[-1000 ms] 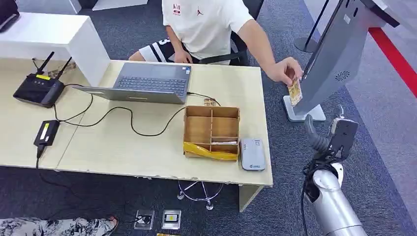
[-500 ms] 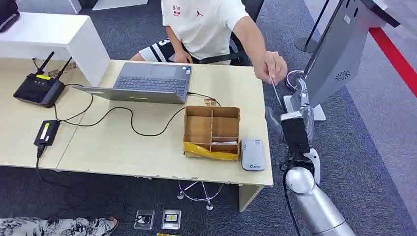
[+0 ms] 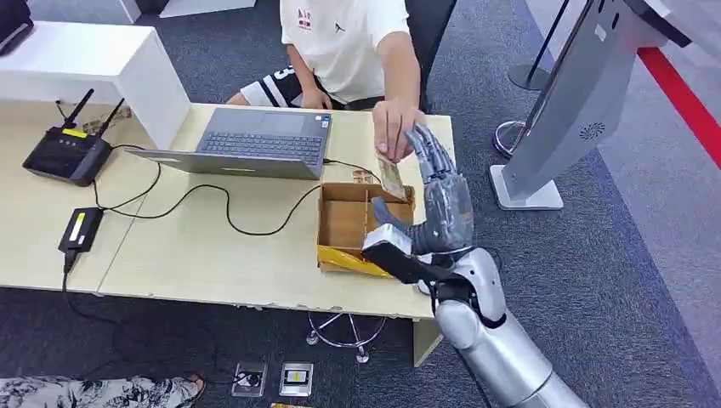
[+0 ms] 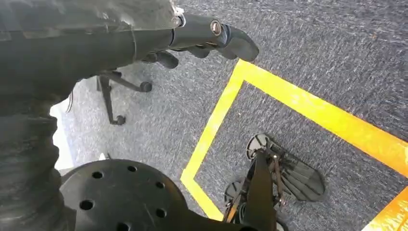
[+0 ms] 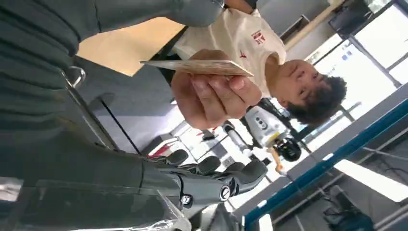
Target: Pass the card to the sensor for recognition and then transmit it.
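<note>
Still early: card (image 3: 390,176) in person's hand (image 3: 393,127), right hand (image 3: 435,200) spread empty beside it; grasp, sensor pass, handover pending.

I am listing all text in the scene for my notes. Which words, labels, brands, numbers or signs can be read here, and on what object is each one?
No text reads clearly.
Shirt: red chest marks, too small to read.
Card reader: small blue print, blurred.
Router and adapter: yellow labels, unreadable.
Card in the person's hand: print blurred.
</note>
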Action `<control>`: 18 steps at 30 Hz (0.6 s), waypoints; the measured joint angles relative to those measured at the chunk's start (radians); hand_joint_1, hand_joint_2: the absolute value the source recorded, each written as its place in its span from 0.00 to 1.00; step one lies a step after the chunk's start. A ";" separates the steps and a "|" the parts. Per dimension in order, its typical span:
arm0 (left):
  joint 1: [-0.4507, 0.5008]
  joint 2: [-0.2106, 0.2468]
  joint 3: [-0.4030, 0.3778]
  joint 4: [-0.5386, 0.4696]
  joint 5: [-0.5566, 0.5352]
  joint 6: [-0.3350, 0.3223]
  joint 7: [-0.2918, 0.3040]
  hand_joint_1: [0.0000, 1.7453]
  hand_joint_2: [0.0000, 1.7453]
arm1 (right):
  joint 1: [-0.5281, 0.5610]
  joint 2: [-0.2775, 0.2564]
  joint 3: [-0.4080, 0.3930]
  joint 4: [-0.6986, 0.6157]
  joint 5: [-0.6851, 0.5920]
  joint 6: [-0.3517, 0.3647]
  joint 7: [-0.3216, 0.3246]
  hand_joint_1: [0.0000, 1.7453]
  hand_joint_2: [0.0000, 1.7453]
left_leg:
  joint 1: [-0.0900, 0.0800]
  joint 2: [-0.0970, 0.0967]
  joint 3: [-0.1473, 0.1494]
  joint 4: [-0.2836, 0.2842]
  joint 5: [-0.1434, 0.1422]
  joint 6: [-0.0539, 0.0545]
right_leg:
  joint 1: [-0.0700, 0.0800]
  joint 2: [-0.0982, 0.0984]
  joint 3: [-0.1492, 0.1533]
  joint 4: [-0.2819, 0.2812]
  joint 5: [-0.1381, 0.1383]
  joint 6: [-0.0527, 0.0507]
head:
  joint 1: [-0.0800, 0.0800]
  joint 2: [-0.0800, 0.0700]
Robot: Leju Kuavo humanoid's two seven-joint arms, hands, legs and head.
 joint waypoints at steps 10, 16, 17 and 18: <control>0.000 0.017 -0.031 0.000 0.001 -0.029 -0.021 0.00 1.00 | -0.043 0.057 0.087 0.047 0.313 -0.023 0.098 0.84 1.00 | 0.000 0.000 0.000 0.000 0.000 0.000 | 0.000 0.000 0.000 0.000 0.000 0.000 | 0.000 0.000; 0.000 0.020 -0.044 0.000 0.008 -0.030 -0.031 0.00 1.00 | -0.049 0.070 0.108 0.076 0.349 -0.035 0.120 0.93 1.00 | 0.000 0.000 0.000 0.000 0.000 0.000 | 0.000 0.000 -0.001 0.000 0.000 0.000 | 0.000 0.000; 0.000 0.021 -0.047 0.000 0.009 -0.030 -0.031 0.00 1.00 | -0.050 0.072 0.110 0.082 0.351 -0.037 0.121 0.95 1.00 | 0.000 0.000 0.000 0.000 0.000 0.000 | 0.000 0.000 -0.001 0.000 0.000 0.000 | 0.000 0.000; 0.000 0.021 -0.049 0.000 0.010 -0.030 -0.032 0.00 1.00 | -0.051 0.074 0.113 0.088 0.356 -0.038 0.123 0.93 1.00 | 0.000 0.000 0.000 0.000 0.000 0.000 | 0.000 0.000 -0.001 0.000 0.000 0.000 | 0.000 0.000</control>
